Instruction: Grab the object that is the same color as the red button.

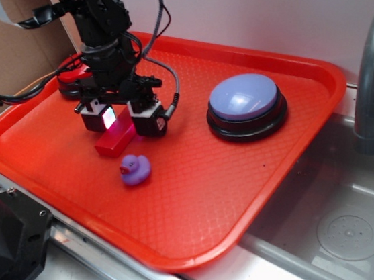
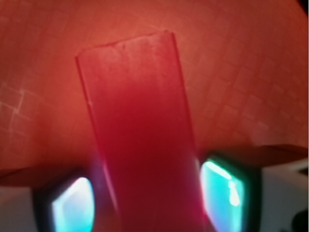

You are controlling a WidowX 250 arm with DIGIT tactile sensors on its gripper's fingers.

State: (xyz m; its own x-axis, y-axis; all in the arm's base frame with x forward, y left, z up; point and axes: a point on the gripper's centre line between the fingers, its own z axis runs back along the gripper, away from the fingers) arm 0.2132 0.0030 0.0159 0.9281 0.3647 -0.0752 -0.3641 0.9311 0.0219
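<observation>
I had the gripper low over the red block, pads straddling it but not visibly clamped, so closing would pinch its narrow sides

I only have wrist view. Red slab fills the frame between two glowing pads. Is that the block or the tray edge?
Observer: It is the red block, lying flat on the red tray, well inside the rim. The gripper is low over it, one finger on each side.
Operator: Anything close enough to bump?
Observer: A small purple duck sits on the tray just in front of the block, apart from it and outside the fingers.
Operator: Where is the red button?
Observer: Behind the arm at the tray's far left corner; only a bit of the red button shows.
Operator: Is the block lifted?
Observer: Not by the exterior view; its near end looks to rest on the tray. I cannot tell whether the pads press on it.
</observation>
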